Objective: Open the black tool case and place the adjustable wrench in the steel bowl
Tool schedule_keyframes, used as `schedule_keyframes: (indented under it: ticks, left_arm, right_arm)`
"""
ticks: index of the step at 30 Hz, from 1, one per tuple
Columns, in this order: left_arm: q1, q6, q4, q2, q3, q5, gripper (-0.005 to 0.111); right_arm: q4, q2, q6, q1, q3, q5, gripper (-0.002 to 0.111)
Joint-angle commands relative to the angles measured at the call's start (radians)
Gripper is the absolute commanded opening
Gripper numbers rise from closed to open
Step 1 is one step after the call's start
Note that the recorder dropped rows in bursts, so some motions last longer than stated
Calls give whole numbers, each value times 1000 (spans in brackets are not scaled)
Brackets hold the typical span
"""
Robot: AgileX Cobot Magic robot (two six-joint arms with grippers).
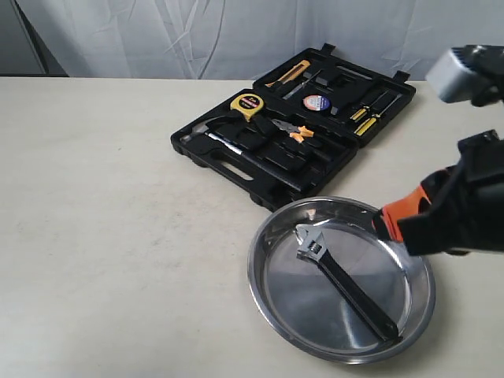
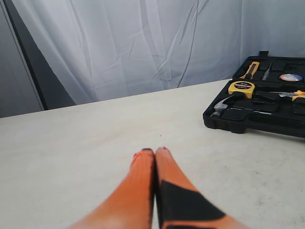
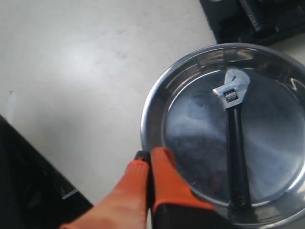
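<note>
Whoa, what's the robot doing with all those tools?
It had to get one tool out of a box and into a dish. The black tool case lies open on the table, and the adjustable wrench lies inside the steel bowl. The right gripper is shut and empty, near the bowl's rim. The left gripper is shut too, over bare table. The hammer, tape measure and pliers sit in the case.

My exterior camera: high, angled down. Left wrist: low, level, shares case with it. Right wrist: close above bowl.
</note>
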State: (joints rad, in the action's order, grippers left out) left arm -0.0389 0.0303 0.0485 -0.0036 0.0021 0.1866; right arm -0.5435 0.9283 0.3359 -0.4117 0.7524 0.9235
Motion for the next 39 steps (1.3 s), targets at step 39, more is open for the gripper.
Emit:
schedule_keyframes:
  ticks: [39]
  left_arm:
    - [-4, 0, -2, 4, -2, -6, 0]
  right_arm:
    - [18, -928, 248, 354, -752, -778, 0]
